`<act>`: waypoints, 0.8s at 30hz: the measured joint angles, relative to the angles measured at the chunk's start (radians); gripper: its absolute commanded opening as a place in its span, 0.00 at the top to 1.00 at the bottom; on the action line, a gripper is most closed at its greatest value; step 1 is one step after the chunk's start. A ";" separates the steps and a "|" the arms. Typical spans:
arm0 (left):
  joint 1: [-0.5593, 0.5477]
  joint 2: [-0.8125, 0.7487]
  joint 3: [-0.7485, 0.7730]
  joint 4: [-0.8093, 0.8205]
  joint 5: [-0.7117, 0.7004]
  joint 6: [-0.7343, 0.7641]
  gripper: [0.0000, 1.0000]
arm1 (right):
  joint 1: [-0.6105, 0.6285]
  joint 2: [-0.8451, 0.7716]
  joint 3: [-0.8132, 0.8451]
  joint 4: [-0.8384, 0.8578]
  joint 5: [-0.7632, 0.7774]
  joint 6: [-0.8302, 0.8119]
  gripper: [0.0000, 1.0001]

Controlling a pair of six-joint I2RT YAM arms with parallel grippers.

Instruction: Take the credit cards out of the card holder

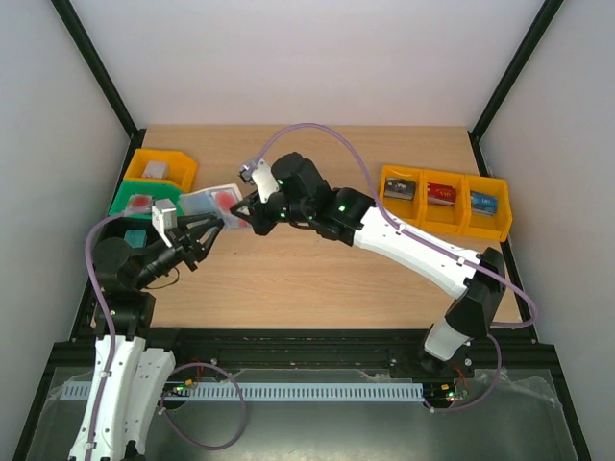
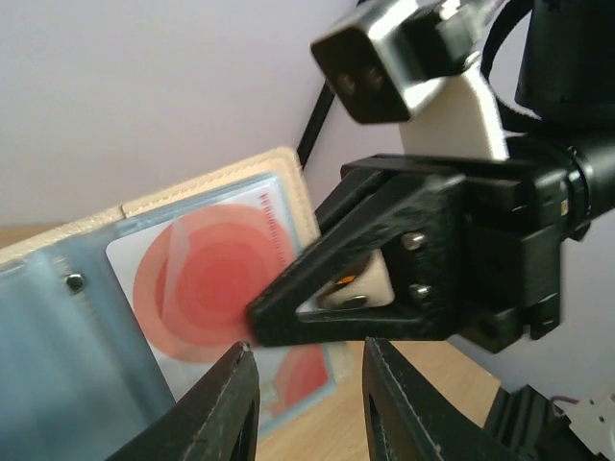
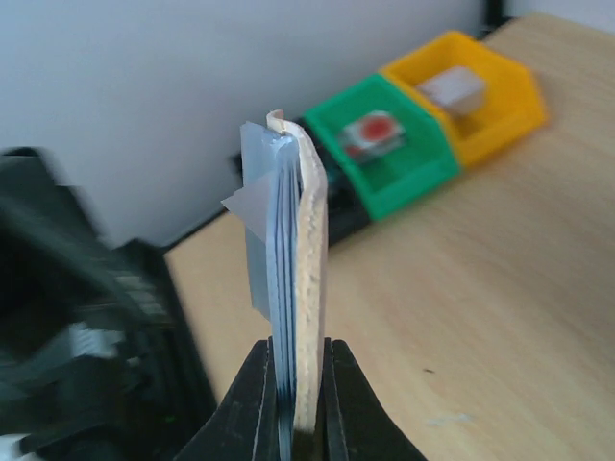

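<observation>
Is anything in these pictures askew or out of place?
In the right wrist view a pale grey corner juts sideways from the holder, held upright in the right jaws, while its other leaves lie flat. Nothing looks spilled or damaged.

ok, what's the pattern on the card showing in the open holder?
White card with concentric red-orange circles. Best in the left wrist view.

Wallet (image 1: 213, 200) hangs above table (image 1: 317, 279), pinched by R gripper (image 3: 294, 351). L gripper (image 2: 307, 360) tips just under it, R finger crossing right over them, so tight there. Green bin (image 1: 120, 204) + yellow bin (image 1: 183, 165) block far-left corner. 3-bin yellow row (image 1: 424, 197) at right edge. Mid-table wood betw. is free for passage.
</observation>
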 measured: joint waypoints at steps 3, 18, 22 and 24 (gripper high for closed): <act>0.000 0.000 -0.013 0.011 0.032 -0.009 0.69 | -0.011 -0.026 -0.034 0.071 -0.172 0.000 0.98; -0.005 -0.014 -0.020 0.077 0.124 -0.032 0.71 | -0.114 -0.145 -0.237 0.373 -0.585 0.091 0.99; -0.008 -0.014 -0.020 0.092 0.127 -0.021 0.70 | -0.117 -0.143 -0.272 0.466 -0.615 0.149 0.98; -0.008 -0.014 -0.020 0.099 0.127 -0.023 0.69 | -0.119 -0.138 -0.278 0.493 -0.618 0.169 0.98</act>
